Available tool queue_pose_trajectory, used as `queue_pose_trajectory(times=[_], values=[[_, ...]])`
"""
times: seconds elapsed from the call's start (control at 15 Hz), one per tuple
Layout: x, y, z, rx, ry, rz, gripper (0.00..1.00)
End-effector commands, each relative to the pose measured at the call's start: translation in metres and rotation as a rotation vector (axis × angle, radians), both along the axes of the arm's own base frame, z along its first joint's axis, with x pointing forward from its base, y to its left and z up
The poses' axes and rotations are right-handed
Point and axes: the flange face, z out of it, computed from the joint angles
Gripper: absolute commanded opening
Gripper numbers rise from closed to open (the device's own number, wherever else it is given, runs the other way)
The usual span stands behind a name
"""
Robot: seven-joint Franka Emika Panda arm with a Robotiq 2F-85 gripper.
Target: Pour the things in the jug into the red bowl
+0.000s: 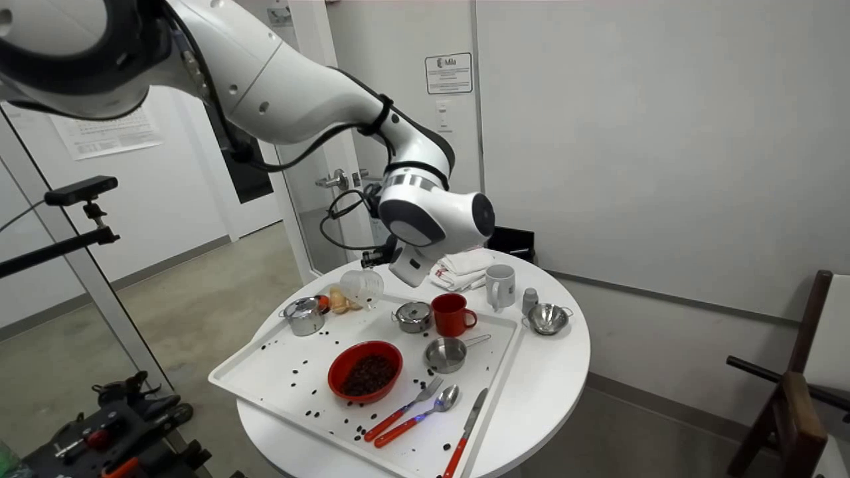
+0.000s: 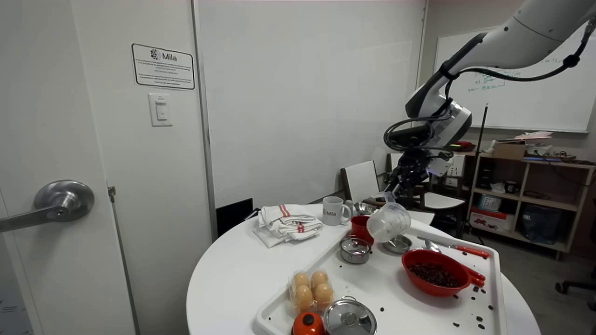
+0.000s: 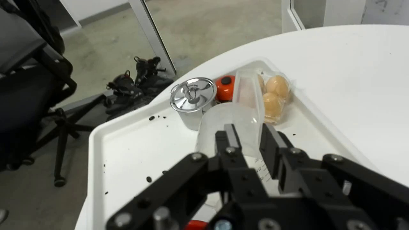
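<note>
Wrist view: hand (image 3: 247,135) clamped jug (image 3: 220,127), apparently by handle (image 3: 248,95), likely for tipping. Both exterior views: jug hung tilted, apart from red bowl (image 2: 437,257); dark beans (image 2: 433,274) inside suggested pour done.

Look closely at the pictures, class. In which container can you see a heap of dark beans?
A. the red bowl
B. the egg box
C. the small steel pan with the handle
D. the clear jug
A: in both exterior views a heap of dark beans lies inside the red bowl, while the tilted clear jug shows none.
</note>
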Motion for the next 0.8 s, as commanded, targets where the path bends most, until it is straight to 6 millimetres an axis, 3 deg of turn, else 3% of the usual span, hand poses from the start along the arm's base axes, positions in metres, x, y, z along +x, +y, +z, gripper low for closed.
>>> queue_pose_trajectory(times=[0.0,0.33,0.73], values=[[0.014,0.037,0.016,-0.179,-0.004,0.044,0.09],[0.031,0.086,0.015,-0.420,-0.033,0.159,0.09],[0.038,0.119,0.018,-0.610,-0.105,0.233,0.09]])
